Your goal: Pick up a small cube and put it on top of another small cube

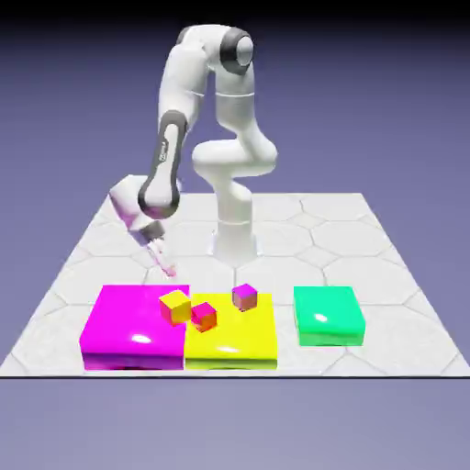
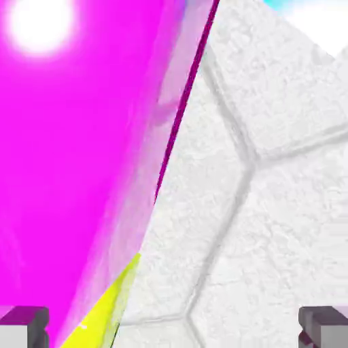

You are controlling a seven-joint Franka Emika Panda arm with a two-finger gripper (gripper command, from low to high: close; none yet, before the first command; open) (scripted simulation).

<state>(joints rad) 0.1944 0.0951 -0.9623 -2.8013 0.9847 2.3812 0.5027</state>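
- Pincer (image 1: pixel 169 270) released: fingers well apart in the hand view, nothing between. Wide gap presumably so it can straddle a cube.
- Tool hangs tilted behind the pink block (image 1: pixel 133 321), above the table (image 1: pixel 386 303). Off to one side of the cubes; reads as approach room, not a grip pose. Needs to shift across and square up first.
- Orange-yellow cube (image 1: pixel 175 307) sits by the seam between the pink block and the yellow block (image 1: pixel 234 344). Red-pink cube (image 1: pixel 204 318) just beside it. Tight spacing, a finger could knock a neighbour.
- Task's small cube: best guess is the purple cube (image 1: pixel 244 296), at the yellow block's rear edge, apart from the other two. Easier to get fingers around. Can't confirm the pick from here, nor which cube is the base.
- Looks: tiny, sharp-edged, magenta-violet top, duller mauve sides, slightly turned. Far smaller than the flat blocks.
- Green block (image 1: pixel 329 314) well off at the exterior view's right, probably no part in the stack.
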